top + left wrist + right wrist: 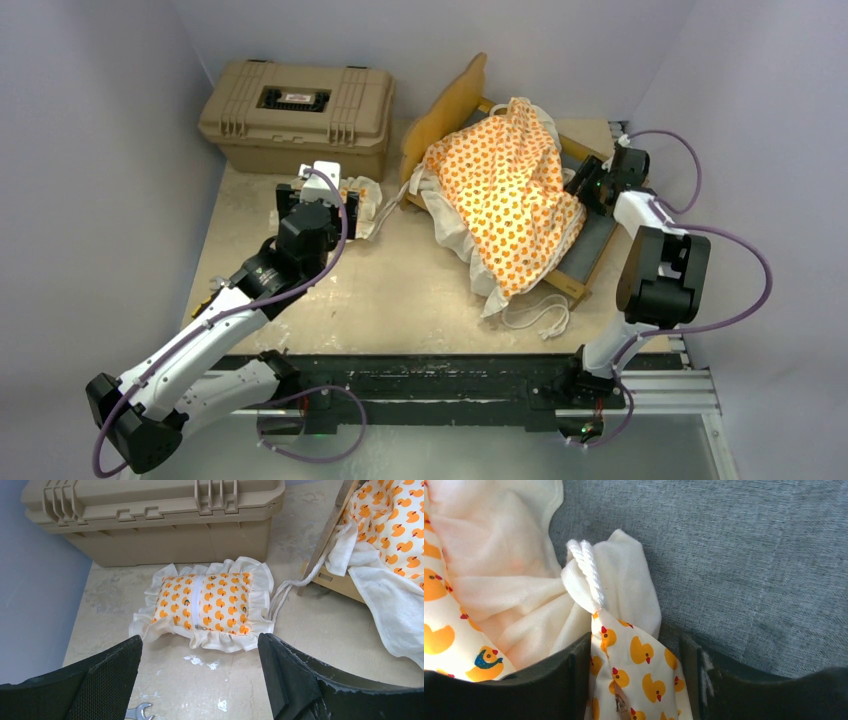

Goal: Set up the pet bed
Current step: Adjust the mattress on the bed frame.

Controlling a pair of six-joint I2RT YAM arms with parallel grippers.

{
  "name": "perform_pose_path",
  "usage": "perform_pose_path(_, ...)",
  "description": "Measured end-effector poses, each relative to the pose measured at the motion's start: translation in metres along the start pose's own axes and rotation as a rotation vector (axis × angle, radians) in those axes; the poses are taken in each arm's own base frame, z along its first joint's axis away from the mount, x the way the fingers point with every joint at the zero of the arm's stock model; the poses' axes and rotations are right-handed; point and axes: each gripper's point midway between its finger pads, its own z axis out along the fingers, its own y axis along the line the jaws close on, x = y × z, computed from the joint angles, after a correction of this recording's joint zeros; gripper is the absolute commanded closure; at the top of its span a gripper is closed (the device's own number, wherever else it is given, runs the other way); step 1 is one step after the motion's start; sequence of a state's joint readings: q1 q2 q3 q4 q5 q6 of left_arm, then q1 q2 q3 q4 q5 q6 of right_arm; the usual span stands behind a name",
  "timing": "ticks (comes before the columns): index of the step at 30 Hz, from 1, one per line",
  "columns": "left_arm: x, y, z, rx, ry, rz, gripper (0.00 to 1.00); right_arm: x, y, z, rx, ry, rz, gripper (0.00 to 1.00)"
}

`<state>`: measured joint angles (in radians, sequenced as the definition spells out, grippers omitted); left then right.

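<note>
well, over the bed frame the right gripper straddles a corner of the mattress cushion, jaws apart; grabbing so little cloth, it may slip. left gripper gapes above the pillow.

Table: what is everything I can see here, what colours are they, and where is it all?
hard case: one, tan, far left of the table
bed frame: one, light wood with a grey base, far right
mattress cushion: one, orange ducks with a white ruffle, crumpled over the bed frame
pillow: one, same duck print, flat in front of the hard case
wrench: one, silver, on the table nearer than the pillow, only partly seen
left gripper: black, open, above the pillow
right gripper: black, fingers either side of a mattress cushion corner; grip unclear
</note>
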<state>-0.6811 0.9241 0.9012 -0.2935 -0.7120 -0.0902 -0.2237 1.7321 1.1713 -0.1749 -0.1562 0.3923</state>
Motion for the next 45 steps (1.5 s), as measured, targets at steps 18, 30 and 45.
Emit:
perform_pose_path(18, -0.001, 0.000, -0.001, 0.001, -0.003, -0.005, 0.14, -0.080, 0.030, -0.038, -0.028, -0.188, -0.054, 1.00)
perform_pose_path(30, -0.002, 0.001, -0.001, 0.001, -0.006, -0.008, 0.14, -0.176, 0.008, -0.094, 0.243, -0.489, -0.151, 1.00)
perform_pose_path(45, -0.002, 0.001, -0.002, 0.001, -0.007, -0.009, 0.14, -0.213, 0.004, -0.108, 0.313, -0.648, -0.247, 0.93)
